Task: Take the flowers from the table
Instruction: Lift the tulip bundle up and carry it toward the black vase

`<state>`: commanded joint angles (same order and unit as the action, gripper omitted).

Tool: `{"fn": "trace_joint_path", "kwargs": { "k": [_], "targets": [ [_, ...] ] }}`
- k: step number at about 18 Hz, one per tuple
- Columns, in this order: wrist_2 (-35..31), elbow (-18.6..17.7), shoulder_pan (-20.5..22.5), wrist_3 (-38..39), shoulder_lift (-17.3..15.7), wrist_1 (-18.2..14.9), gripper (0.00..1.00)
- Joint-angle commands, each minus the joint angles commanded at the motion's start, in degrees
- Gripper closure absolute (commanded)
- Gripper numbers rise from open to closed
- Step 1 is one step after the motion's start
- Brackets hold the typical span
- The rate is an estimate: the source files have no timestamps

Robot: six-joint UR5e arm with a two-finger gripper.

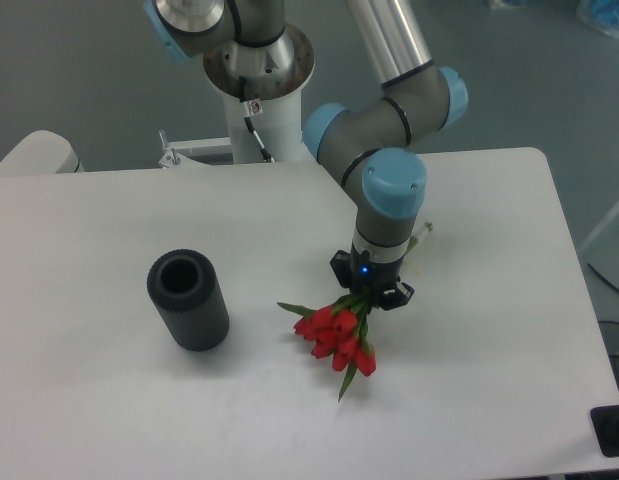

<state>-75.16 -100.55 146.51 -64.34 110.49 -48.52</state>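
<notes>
Grey floor surrounds the table (109,400), a white top with rounded corners that fills most of the view. 1 arm (389,120) reaches down from the far edge toward the middle of the table, its wrist pointing straight down. The gripper (369,293) sits low over the surface, a little toward the right edge from the centre, and its dark fingers (341,270) close narrowly around the green stems of the flowers (337,335), just above the blooms. The red heads fan out below and to the near-left of the fingers, toward the near edge, while the far ends of the stems poke out behind the wrist toward the far-right corner. Whether the blooms touch the table or hang just above it cannot be told. There is 1 bunch; the tulip heads overlap too closely for a sure count, though about 8 show. 1 long green leaf trails from the bunch toward the near edge. 1 dark ribbed cylinder vase (189,302) stands on the left half of the table, well apart from the flowers, its open mouth facing up.
</notes>
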Motion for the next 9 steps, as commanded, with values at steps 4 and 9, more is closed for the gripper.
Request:
{"fn": "trace_joint_path", "kwargs": {
  "k": [4,9],
  "targets": [
    [9.5,1.2,0.3,1.0,-3.0,-0.1,0.75],
    [19.9,1.8,0.4,1.8,-5.5,-0.1,0.75]
  ]
}}
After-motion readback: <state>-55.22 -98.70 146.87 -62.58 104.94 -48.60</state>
